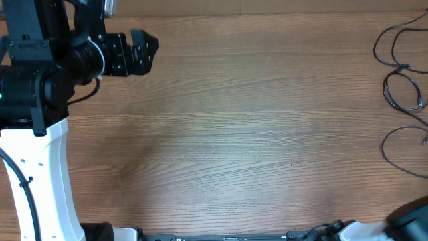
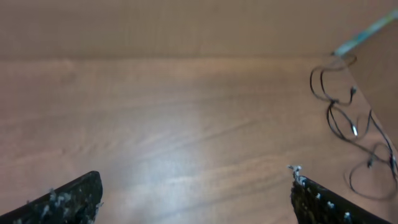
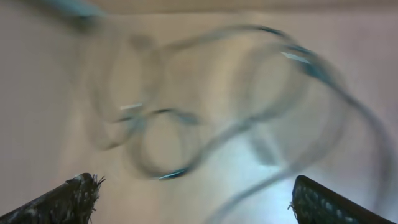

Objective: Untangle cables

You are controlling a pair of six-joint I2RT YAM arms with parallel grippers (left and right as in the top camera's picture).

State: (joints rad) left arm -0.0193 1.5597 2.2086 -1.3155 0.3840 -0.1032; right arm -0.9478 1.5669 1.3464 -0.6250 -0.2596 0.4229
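Both pairs of jaws stand wide apart and grip nothing. In the left wrist view the left gripper shows its two dark fingertips at the bottom corners, with only bare wooden table between them. In the right wrist view the right gripper is spread the same way, its fingertips low in the corners and blurred cable loops beyond them.

The cables lie on the table at its far right edge. They form several thin black loops, one above another, and some strands run out of the overhead view. From the left wrist they appear far off to the right, as loose curls with small plug ends. Whether the loops cross or only lie beside each other is too fine to tell. From the right wrist they fill the view but are smeared, so no single strand can be followed.

The left arm rises as a white link along the left edge to black joints at the upper left. Seen from overhead, the left gripper points to the right over the table, well apart from the cables. Only blurred white and dark parts of the right arm show overhead, in the lower right corner near the lowest loop.

A pale teal strip slants across the upper right of the left wrist view, just above the topmost cable loop.
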